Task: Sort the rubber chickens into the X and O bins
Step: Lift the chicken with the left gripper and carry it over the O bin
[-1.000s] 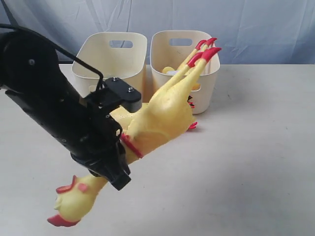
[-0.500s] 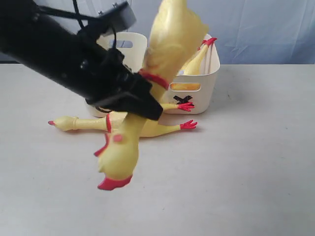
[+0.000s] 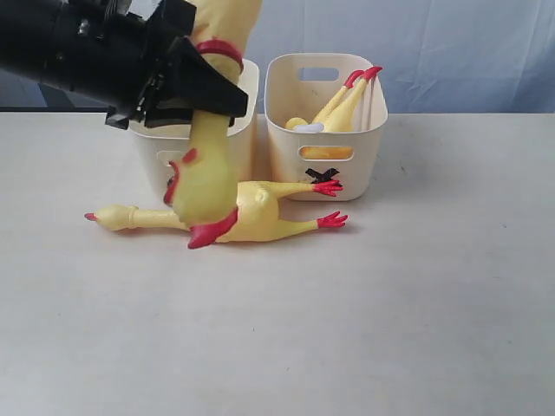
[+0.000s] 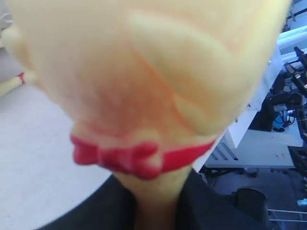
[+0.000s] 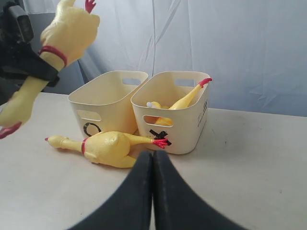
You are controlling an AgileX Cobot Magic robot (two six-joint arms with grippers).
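Note:
My left gripper [image 3: 211, 87] is shut on the neck of a yellow rubber chicken [image 3: 205, 178], just below its red neck band. The toy hangs head down in front of the O bin [image 3: 149, 147], and in the left wrist view its body [image 4: 144, 62] fills the picture above the gripper [image 4: 156, 208]. A second chicken [image 3: 257, 213] lies on the table before both bins. A third chicken [image 3: 340, 106] rests in the X bin [image 3: 364, 152], red feet over the rim. My right gripper [image 5: 152, 155] is shut and holds nothing, high over the table before the X bin [image 5: 188, 125].
The two bins stand side by side at the back of the grey table [image 3: 416, 303]; the O bin [image 5: 103, 103] is on the left. A blue cloth backdrop [image 3: 451, 43] hangs behind them. The lying chicken [image 5: 108, 146] is well away from my right fingertips.
My left arm has swung up and back with the chicken, from low near the table's front to high over the O bin. The chicken turned from being held slantwise to hanging head down.

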